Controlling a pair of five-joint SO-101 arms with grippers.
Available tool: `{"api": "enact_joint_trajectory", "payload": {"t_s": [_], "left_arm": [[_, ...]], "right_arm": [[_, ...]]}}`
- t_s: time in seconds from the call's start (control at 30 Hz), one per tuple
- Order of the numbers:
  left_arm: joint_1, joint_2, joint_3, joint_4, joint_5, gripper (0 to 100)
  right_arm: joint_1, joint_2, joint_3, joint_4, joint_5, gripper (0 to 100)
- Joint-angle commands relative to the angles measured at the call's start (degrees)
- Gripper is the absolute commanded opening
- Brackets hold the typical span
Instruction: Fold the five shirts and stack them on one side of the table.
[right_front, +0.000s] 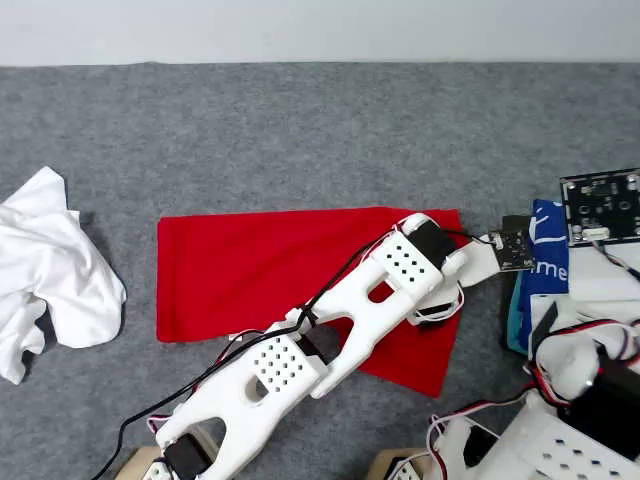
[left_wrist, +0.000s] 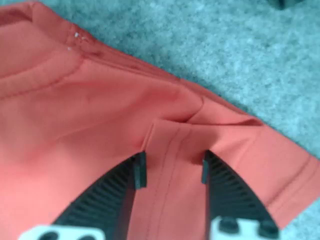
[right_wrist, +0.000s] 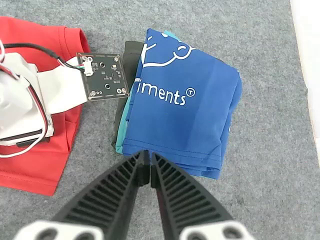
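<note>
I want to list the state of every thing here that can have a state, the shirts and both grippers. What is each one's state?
red shirt: flat on the table, partly folded
white shirt: crumpled, unfolded
dark shirt: folded, lowest of three
teal shirt: folded, on the dark shirt
blue shirt: folded, on the teal shirt
left gripper: open, astride a fold of the red shirt
right gripper: shut, empty

Long reach from the left arm (right_front: 300, 360), links stretched out, wrist pitched down. Its left gripper (left_wrist: 172, 170) is open, jaws well apart, ribbed fingers (left_wrist: 225, 200) angled inward. Folded back (base side): the right arm (right_front: 585, 400). Its right gripper (right_wrist: 150, 167) is closed, jaw tips touching. The left wrist (right_wrist: 20, 105) sits ahead of those jaws, off to one side.
</note>
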Motion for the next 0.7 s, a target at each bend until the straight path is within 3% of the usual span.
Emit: {"api": "enact_joint_trajectory", "payload": {"t_s": [0.0,0.3,0.67], "left_arm": [[-0.09,-0.97,-2.33,-0.88,-0.70,10],[-0.18,-0.70,-12.35,2.46,-0.70,1],[-5.45,1.58,-12.70,0.18,-0.70,2]], "right_arm": [[0.92,-0.57,-2.29,1.80,-0.70,1.0],[0.92,-0.57,-1.32,1.80,-0.70,1.0],[0.92,-0.57,0.00,1.63,-0.70,1.0]]}}
